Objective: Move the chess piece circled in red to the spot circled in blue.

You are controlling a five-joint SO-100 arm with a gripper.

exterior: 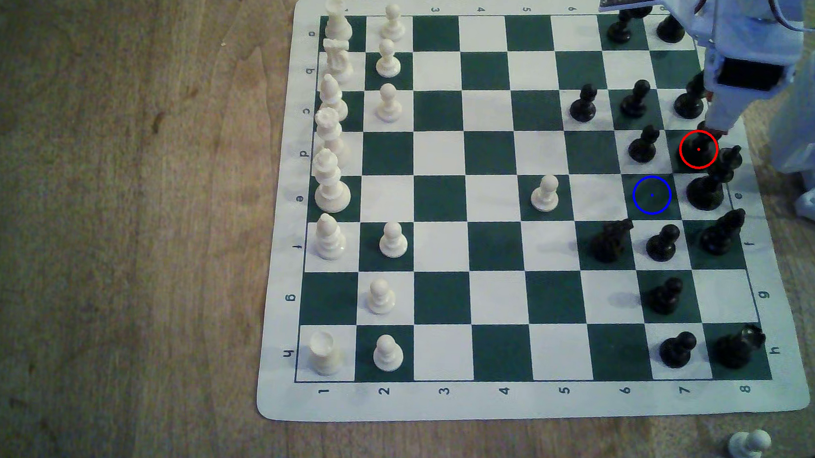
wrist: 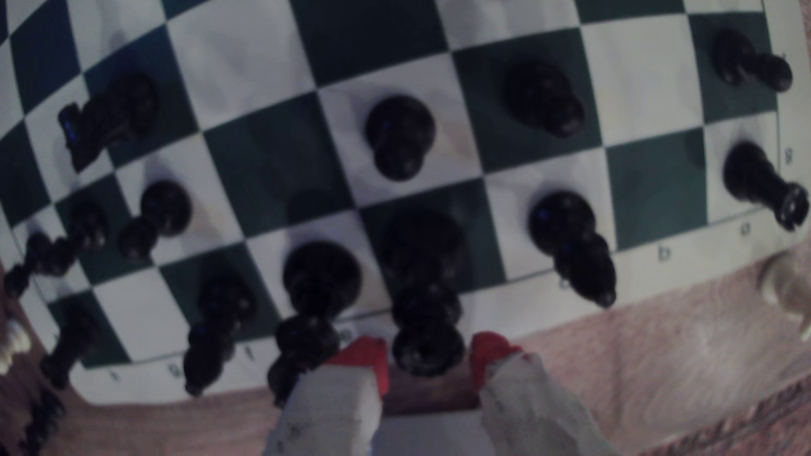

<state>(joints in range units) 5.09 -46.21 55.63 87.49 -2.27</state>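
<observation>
One dark green square with a blue ring (exterior: 652,195) sits just beside the hand (exterior: 714,129), toward the exterior view's left, and it is bare so the piece can land there. Next comes the red ring (exterior: 698,149) right under the hand's tip, and in the wrist view the black queen (wrist: 428,350) stands upright between the two red fingertips (wrist: 364,357). The hand is part shut, one finger on each side of the queen's round top, likely so it can hold the piece without bumping the cross-topped king (wrist: 320,272) close by.
</observation>
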